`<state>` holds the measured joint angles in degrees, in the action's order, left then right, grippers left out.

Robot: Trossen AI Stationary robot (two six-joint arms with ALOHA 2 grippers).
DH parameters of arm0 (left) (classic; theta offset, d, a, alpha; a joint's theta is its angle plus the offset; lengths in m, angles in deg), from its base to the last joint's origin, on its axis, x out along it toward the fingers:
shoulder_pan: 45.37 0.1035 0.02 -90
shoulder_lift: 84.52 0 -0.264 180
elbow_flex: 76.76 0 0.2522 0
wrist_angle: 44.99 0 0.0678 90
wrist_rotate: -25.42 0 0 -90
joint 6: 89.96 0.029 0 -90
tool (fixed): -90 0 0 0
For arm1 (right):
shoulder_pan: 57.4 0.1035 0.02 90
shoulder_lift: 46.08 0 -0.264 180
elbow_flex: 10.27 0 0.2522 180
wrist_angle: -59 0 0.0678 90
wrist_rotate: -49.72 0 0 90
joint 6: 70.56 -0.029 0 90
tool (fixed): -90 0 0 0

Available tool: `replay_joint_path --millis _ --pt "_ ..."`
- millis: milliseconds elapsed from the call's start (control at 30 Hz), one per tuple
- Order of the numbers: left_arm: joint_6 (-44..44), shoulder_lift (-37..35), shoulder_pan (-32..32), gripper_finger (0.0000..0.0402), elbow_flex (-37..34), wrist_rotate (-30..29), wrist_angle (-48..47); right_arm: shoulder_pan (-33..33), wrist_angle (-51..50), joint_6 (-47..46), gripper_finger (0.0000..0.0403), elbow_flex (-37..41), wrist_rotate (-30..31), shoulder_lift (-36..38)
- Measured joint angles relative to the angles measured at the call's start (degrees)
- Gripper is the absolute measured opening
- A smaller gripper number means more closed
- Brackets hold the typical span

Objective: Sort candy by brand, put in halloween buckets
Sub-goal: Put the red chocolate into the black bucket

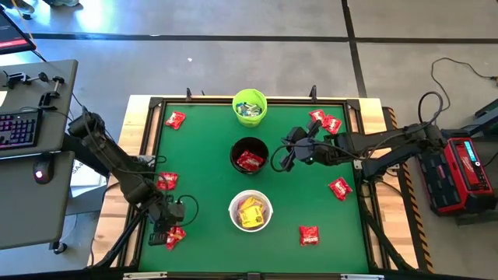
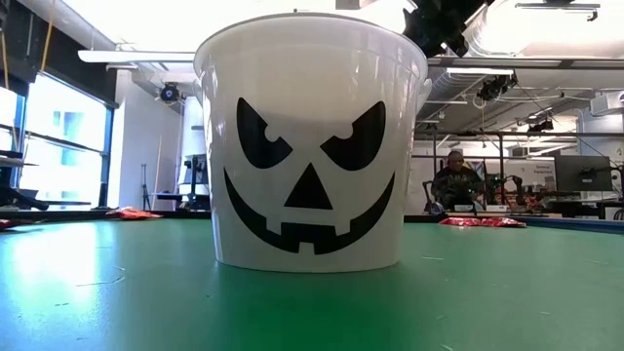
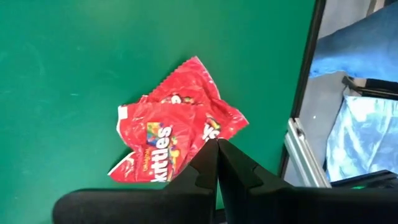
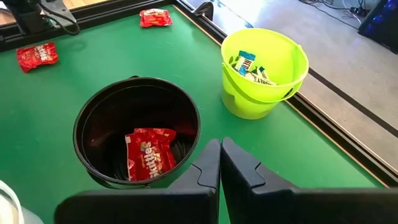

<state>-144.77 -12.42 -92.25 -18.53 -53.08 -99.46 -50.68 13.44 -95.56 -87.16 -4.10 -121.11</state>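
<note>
Red Skittles packets [image 3: 171, 137], two overlapping, lie on the green mat [image 3: 68, 56] right at the tips of the left gripper [image 3: 217, 146], near the table's edge rail. Left fingers are pressed together; the tips sit over the packets' edge, but whether any wrapper is pinched between them, can't tell.

Right gripper [image 4: 219, 152] also pressed together, holding nothing, hovering just beside the rim of the black bucket [image 4: 137, 134]. Red packet [image 4: 148, 152] already inside that bucket, directly ahead of the fingertips. Past it, further out, the lime green bucket [image 4: 264, 71] holds pale blue-white packets [image 4: 247, 64]. White bucket [image 1: 250, 211], on the other side of the black one from the green, has yellow candy [image 1: 250, 212] in it.

Progress: well underway, looks like yellow and blue-white are sorted, none loose on the mat. Left to do, all red: the pair at the left gripper, one more [image 1: 167, 181] beside the left arm, one [image 1: 175, 120] at the far corner on that side, two [image 1: 325, 120] behind the right arm, one [image 1: 340, 188] to its side, one [image 1: 309, 235] near the front. Roughly eight red packets still to go into black.
</note>
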Motion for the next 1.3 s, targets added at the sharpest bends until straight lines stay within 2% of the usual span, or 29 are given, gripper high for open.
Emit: replay_joint_path --millis 167,300,533,700,1100,1200,1300 --pt "0.12 0.0 0.0 0.0008 0.0 -3.98 -1.21 0.0 0.0 0.0 0.0 0.0 0.0 0.0" --pt "1.86 0.0 0.11 0.004 -0.47 -6.12 -1.39 0.0 0.0 -0.44 0.0 0.0 0.0 0.0" --pt "-1.48 0.15 0.11 0.0114 -4.56 -1.49 -0.51 0.0 0.0 -0.45 0.0 0.0 0.0 0.0" --pt "-4.5 0.17 0.11 0.014 -8.48 -0.1 3.97 0.0 0.0 -0.45 0.0 0.0 0.02 0.0" --pt "-7.61 0.23 -0.03 0.0136 -11.96 -0.01 6.78 -0.11 0.0 -0.47 0.0 0.0 0.02 0.0" --pt "-7.49 0.22 -0.04 0.0118 -11.98 0.07 7.84 -0.11 0.0 -0.66 0.0 0.0 0.02 0.0" --pt "-6.6 0.22 -0.04 0.0081 -11.98 0.09 7.87 -0.11 0.0 -0.67 0.0 0.0 0.02 0.0"
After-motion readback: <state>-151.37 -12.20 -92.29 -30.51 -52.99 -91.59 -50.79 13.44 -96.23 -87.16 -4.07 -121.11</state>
